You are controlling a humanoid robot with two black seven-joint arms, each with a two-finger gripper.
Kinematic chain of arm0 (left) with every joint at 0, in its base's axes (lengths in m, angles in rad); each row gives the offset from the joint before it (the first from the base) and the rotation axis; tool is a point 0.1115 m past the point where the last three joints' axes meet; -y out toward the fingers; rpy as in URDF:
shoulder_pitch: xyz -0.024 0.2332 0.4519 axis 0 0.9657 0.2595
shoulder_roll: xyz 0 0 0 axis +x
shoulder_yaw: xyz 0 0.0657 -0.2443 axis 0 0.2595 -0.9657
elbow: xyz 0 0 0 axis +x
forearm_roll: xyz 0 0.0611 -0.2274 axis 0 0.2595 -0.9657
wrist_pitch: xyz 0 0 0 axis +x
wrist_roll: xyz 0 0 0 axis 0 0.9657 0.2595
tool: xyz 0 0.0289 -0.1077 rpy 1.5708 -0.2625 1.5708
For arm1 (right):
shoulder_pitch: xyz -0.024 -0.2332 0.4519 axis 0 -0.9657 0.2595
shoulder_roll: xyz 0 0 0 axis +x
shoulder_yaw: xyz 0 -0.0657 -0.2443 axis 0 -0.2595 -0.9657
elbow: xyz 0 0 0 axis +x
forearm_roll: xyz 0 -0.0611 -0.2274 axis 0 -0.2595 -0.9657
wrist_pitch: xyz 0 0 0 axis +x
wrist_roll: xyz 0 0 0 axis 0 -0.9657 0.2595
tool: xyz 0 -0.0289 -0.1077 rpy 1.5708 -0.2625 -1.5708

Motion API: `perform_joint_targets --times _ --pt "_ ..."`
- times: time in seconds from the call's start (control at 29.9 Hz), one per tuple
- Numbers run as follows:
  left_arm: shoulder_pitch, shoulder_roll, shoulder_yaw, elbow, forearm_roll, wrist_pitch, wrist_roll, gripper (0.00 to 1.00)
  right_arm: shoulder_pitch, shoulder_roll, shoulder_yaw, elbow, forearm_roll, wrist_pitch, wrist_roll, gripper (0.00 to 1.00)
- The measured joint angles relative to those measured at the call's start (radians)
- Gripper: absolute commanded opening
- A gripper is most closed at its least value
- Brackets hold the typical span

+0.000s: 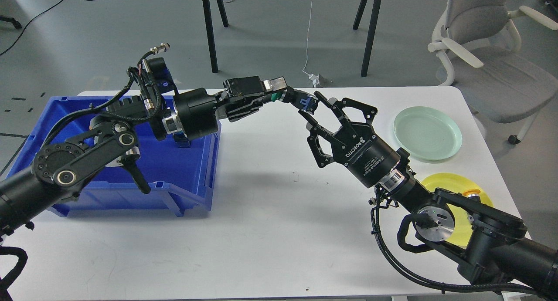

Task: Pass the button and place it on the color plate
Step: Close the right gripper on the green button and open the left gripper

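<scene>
— Nearest the camera, what shows?

— Thick black links of both arms: the right arm (479,235) enters from five o'clock, the left arm (65,170) from eight o'clock. Both reach toward the middle of the white table (270,231).

— Where is the right gripper?

— The right gripper (316,111) sits just right of centre, pointing toward eleven o'clock. Its fingers (344,107) stand fairly narrow, and their tips lie on either side of a small blue button (308,103). Whether they press on it cannot be told.

— And the left gripper?

— The left gripper (279,95) points toward three o'clock, above the table's far edge. Its fingers are drawn narrow, with a bit of green showing at their tips. The blue button sits right at those tips, between the two grippers, held up over the table. Which gripper bears it is not clear.

— What else is on the table?

— A blue bin (192,170) stands at nine o'clock, under the left arm; a small blue piece (182,140) shows inside, below the wrist. At three o'clock lies a pale green plate (427,133). A yellow plate (453,183) lies at four o'clock, partly covered by the right arm, with a small orange thing (472,193) on it.

— Beyond the table?

— Grey floor, dark legs of some stand (211,35) at twelve o'clock, a white cable (309,35) beside them, and a grey office chair (484,52) at two o'clock.
</scene>
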Motion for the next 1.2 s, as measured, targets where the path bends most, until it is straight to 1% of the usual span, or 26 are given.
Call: perform_joint_targets --times 0.33,0.57,0.74,1.2 --pt "0.001 0.001 0.001 0.0 0.001 -0.001 0.0 0.22 0.0 0.0 -0.004 -0.001 -0.007 0.0 0.0 0.24" --pt "0.001 0.001 0.002 0.0 0.001 -0.001 0.0 0.32 -0.001 -0.001 -0.007 0.001 -0.031 -0.008 0.001 0.24" --pt "0.001 0.001 0.001 0.0 0.001 -0.001 0.0 0.34 -0.003 0.0 -0.007 0.002 -0.033 -0.01 0.001 0.24" --pt "0.0 0.0 -0.004 0.0 0.0 0.0 0.0 0.49 -0.003 0.0 -0.008 0.003 -0.042 -0.016 0.0 0.22"
